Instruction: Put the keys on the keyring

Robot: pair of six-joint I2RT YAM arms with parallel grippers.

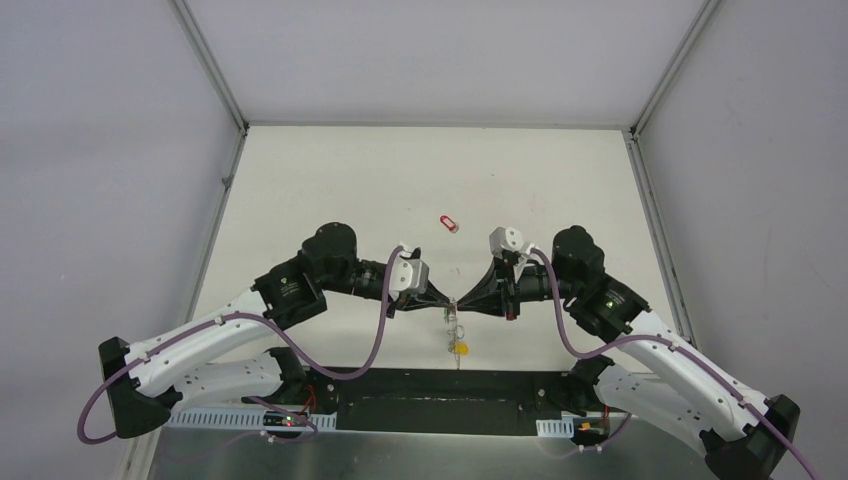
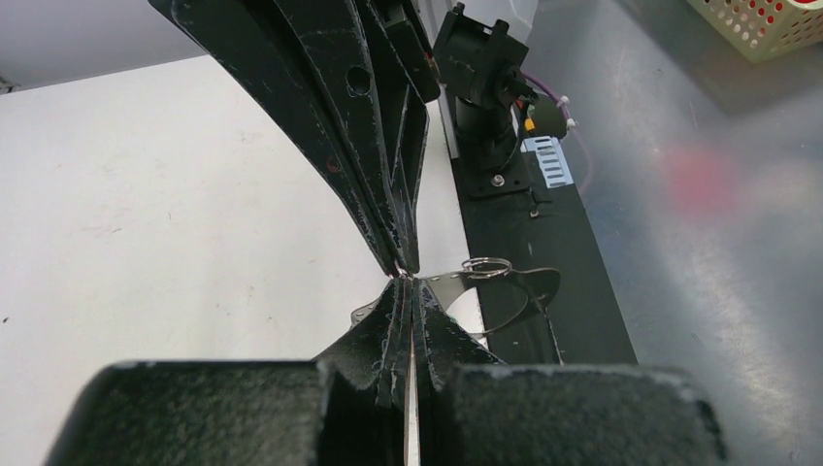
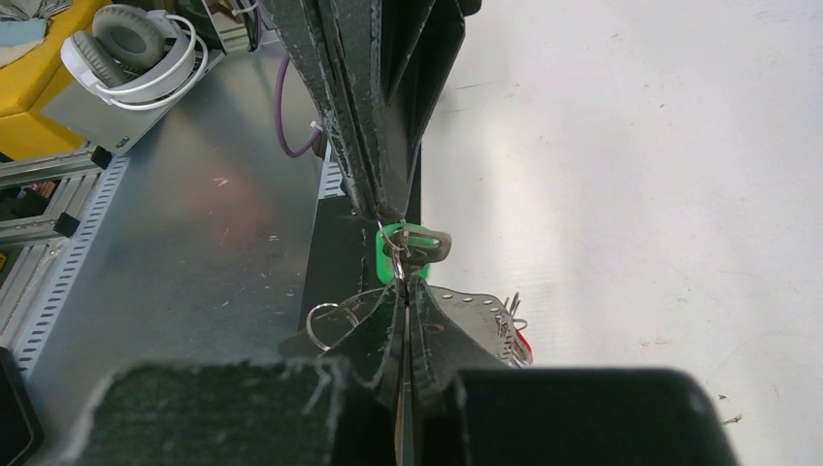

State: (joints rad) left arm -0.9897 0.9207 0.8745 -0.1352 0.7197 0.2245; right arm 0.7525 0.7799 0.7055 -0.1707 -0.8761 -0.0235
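My left gripper (image 1: 447, 299) and right gripper (image 1: 459, 300) meet tip to tip above the near table, both shut. In the left wrist view my left gripper (image 2: 409, 282) pinches a thin wire. Behind it the keyring (image 2: 533, 307), a thin grey hoop, curves off to the right, with a small silver ring (image 2: 486, 265) beside it. In the right wrist view my right gripper (image 3: 401, 279) pinches the keyring and my left gripper the wire loop of a green-tagged key (image 3: 411, 249) at the junction. A yellow-tagged key (image 1: 460, 348) hangs just below the tips. A red-tagged key (image 1: 449, 222) lies apart on the table.
The black base bar (image 1: 440, 400) runs along the near edge under the grippers. Grey walls and a metal frame (image 1: 222, 170) bound the white table (image 1: 430, 170). Headphones (image 3: 136, 49) lie off the table to the left.
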